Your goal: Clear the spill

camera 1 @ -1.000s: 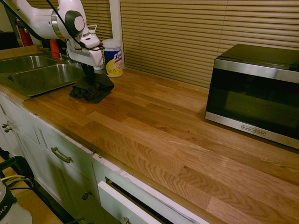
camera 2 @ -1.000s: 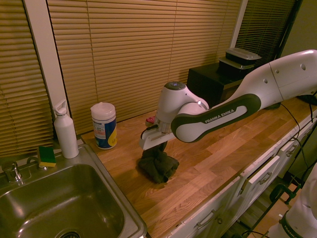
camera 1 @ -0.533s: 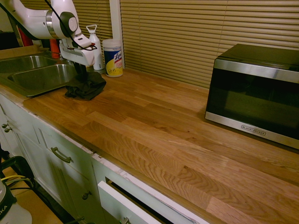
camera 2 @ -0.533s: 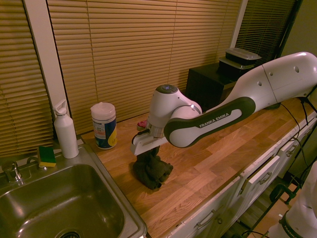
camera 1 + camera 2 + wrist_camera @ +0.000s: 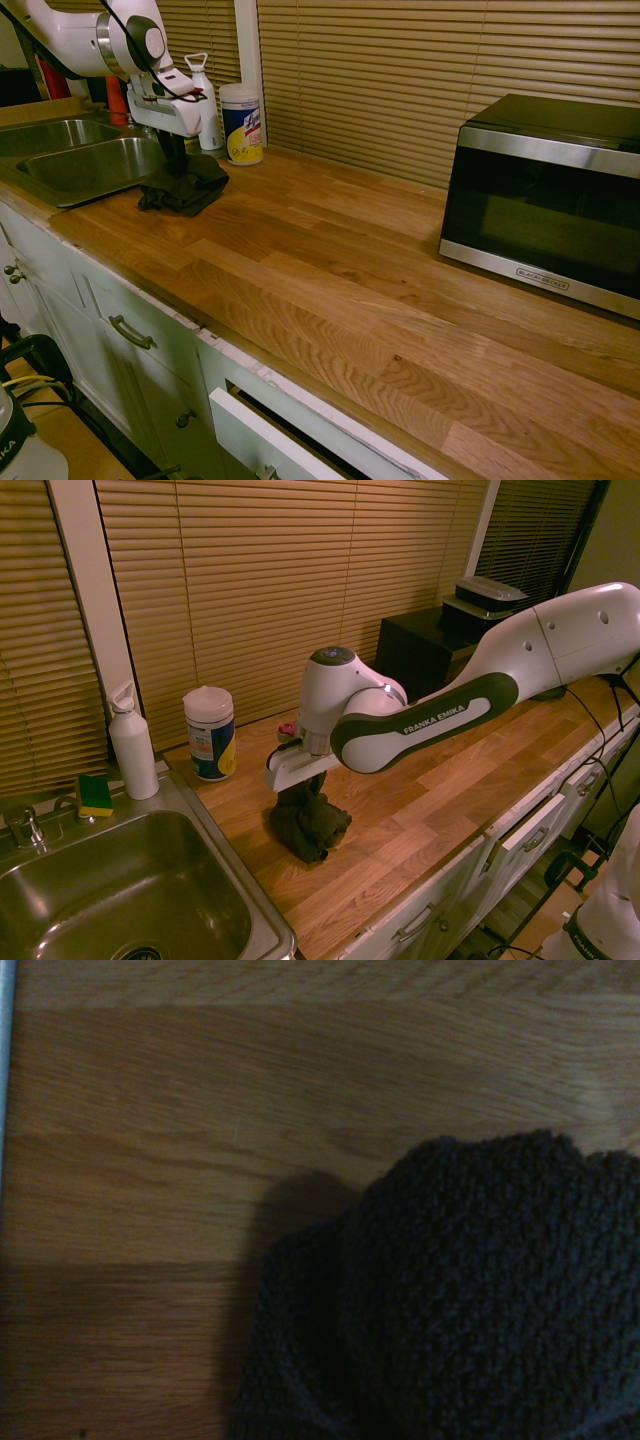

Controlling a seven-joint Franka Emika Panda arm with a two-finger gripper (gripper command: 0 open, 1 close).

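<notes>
The pincer (image 5: pixel 177 152) is pinching the black cloth (image 5: pixel 186 187), and its tips are pressing together on the bunched top. The cloth is lying in a soft lump right under the pincer, and its folds are touching the wooden counter (image 5: pixel 330 260). Just beside it, the sink (image 5: pixel 215 840) is sitting on one side, and the microwave (image 5: pixel 545 210) is standing well apart on the other. The wipes tub (image 5: pixel 242 125) is standing nearer the blinds (image 5: pixel 360 80).

The spill is not showing for sure in any view, so I am not able to point at it. Maybe it is hiding under the cloth, straight below the pincer, or maybe it is wiped up. A tiny dark speck (image 5: pixel 82 1433) is showing on the wood in the wrist view, out past the cloth's edge, but I am not able to tell if it is a drop or just a mark. Which way the spill is running is hiding from me too.

Only one arm is working here, and its hand is hanging right over the cloth. If drops are waiting underneath, I think the next rub is needing to go low and flat, with the cloth staying between the tips and the wood
</notes>
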